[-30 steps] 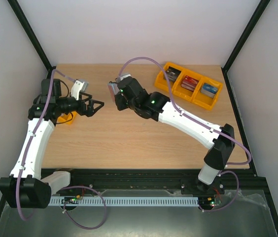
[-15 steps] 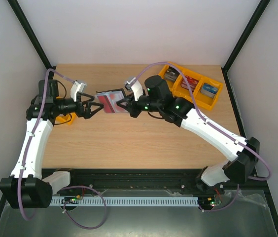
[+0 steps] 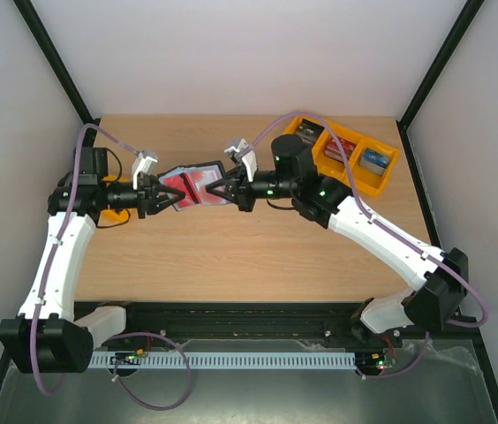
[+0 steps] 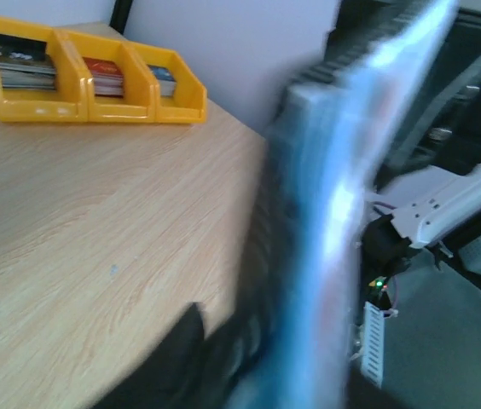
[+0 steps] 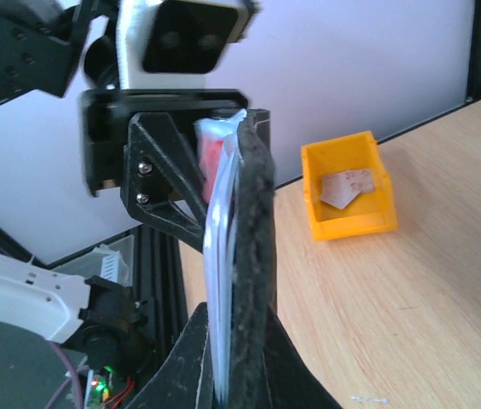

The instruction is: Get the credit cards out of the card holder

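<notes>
The card holder [image 3: 194, 185] hangs open in the air above the worktop [image 3: 231, 247], well off its surface, stretched between the two arms near the middle-left. Its inner face is turned up to the overhead camera, and the credit cards [image 3: 187, 183] show in it as pale patches with red blotches.

The right tool [image 3: 222, 190] is clenched on the holder's right edge. In the right wrist view its two dark fingers press on either side of the black cover, which stands edge-on with the clear pocket layer just to its left.

The left tool [image 3: 162, 200] meets the holder's opposite, left edge. In the right wrist view its black finger frame sits right against the top of the holder, with a strip of red showing between them. The left wrist view is filled by a blurred, bluish edge of the holder very near the lens. I cannot tell whether this tool is clamped on anything.

A small yellow bin [image 5: 351, 223] stands on the worktop beyond, by the left arm, with one pale, red-marked card [image 5: 348, 186] lying in it. At the far right corner of the worktop, three joined yellow trays [image 3: 340, 168] hold thick card stacks [image 3: 341, 148], well apart from the holder.
</notes>
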You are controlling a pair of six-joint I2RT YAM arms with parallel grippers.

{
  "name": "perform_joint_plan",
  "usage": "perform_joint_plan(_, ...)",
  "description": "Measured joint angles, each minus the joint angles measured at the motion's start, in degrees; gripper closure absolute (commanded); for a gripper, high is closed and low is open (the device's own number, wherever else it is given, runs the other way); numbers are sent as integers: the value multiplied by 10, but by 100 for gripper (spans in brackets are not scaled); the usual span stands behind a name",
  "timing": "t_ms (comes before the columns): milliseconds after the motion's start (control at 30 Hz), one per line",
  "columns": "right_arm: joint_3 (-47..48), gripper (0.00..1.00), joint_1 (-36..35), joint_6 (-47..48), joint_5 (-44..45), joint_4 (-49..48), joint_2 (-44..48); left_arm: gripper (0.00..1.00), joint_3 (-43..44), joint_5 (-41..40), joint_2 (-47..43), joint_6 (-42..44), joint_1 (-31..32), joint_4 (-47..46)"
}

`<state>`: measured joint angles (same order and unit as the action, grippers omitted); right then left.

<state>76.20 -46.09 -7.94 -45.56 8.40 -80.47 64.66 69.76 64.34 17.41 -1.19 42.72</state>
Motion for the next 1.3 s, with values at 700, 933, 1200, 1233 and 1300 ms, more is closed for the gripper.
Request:
perform_joint_plan(700,-18,56,48,-15,173,17,19,98,6,-68,-5,-12,2,1)
perform_joint_plan(933,-17,63,-1,17,51,1,32,98,6,-88,-5,-24,3,-8)
perform_joint_plan(1200,-16,62,-23,-39,-27,-105,3,98,6,-92,-5,-24,5,-9)
perform_joint_plan(1233,-16,62,-23,-40,-14,-105,3,98,6,-96,-5,-25,5,-10)
perform_joint_plan(1300,-16,61,-22,-40,24,-102,4,98,6,-106,-5,-27,6,-12)
